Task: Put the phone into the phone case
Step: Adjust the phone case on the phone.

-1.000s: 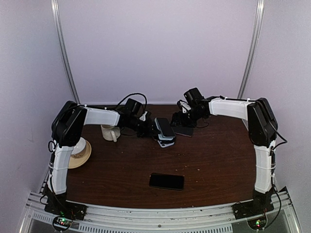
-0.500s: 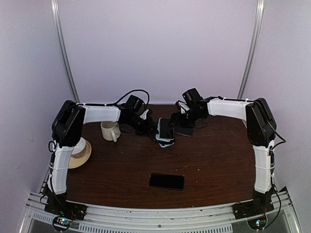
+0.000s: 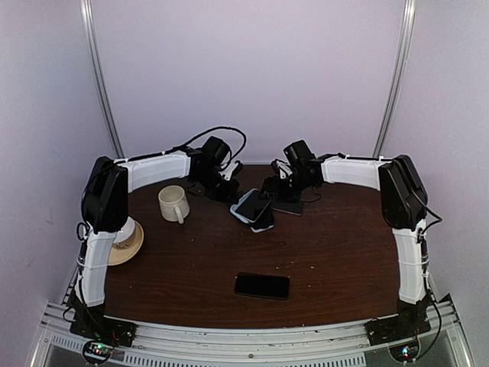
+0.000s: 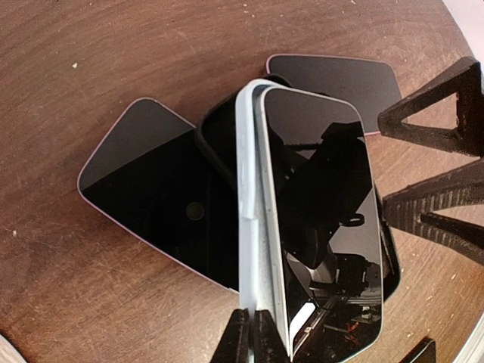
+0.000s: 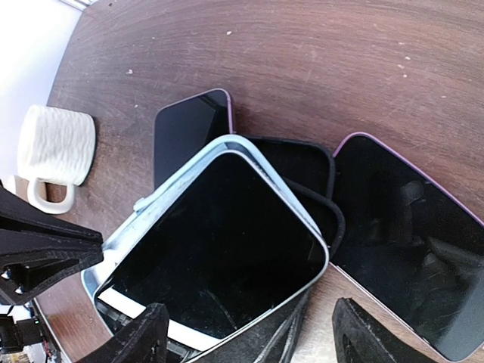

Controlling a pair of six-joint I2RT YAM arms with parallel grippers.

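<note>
Worked at the far middle of the dark table (image 3: 344, 260), among two spare handsets (image 4: 151, 189) lying flat and a white mug (image 3: 173, 203) off to the left. Held the phone (image 4: 318, 197) tilted up on one long edge above the black phone case (image 4: 219, 144), with its far end down in or against the open shell; could not tell which. Pinched it at the near end with the left gripper (image 4: 253, 336), clenched tight across the thin pale-blue frame. Spread the right gripper (image 5: 253, 336) wide to either side of phone and case, grasping nothing.

Judged as a stiff, fairly dense slab with a glass face and a smooth rim. Slippery in so narrow a pinch, apt to pivot, and liable to crack if dropped on a corner. Better taken across the long sides of the frame, clear of the screen. Expected a softer, springy shell in the case, needing a steadying hold at one corner.

Against a second back: tipped lower and further left over the case, with the left wrist drawn back and its pinch tightened. Left the right gripper's spread unchanged.
</note>
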